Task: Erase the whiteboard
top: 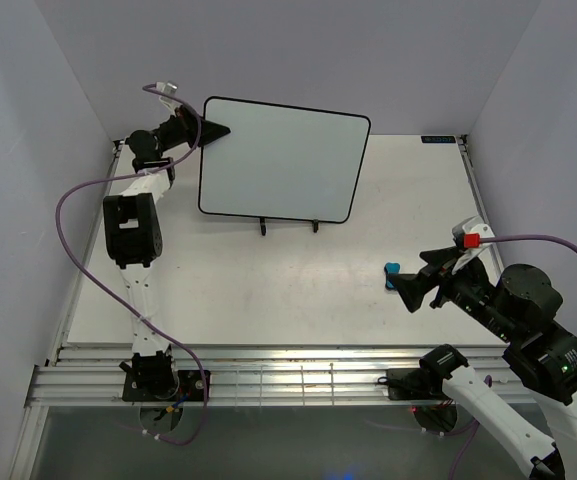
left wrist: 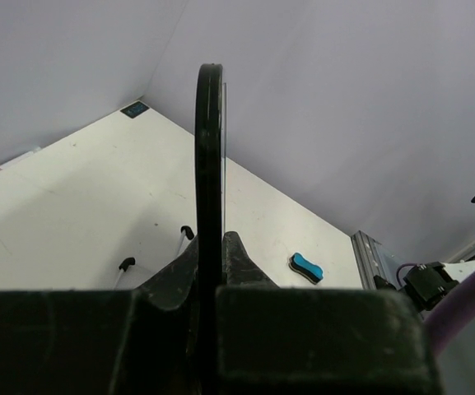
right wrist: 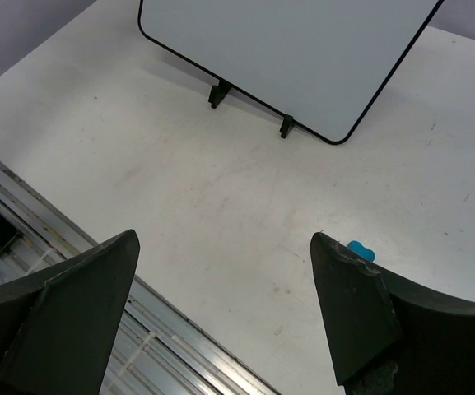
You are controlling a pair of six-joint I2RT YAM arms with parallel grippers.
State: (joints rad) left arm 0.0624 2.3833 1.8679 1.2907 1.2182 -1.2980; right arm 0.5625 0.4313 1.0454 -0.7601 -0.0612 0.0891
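The whiteboard stands upright on a thin whitish stand with black tips at the back of the table; its white face shows no writing. My left gripper is shut on the board's upper left edge, which runs edge-on between my fingers in the left wrist view. The small blue eraser lies on the table at the right, also in the left wrist view and the right wrist view. My right gripper is open and empty, just right of the eraser and above the table.
The white table ends in aluminium rails at the near edge. Grey walls close the left, back and right sides. The stand's feet show in the right wrist view. A purple cable loops off each arm.
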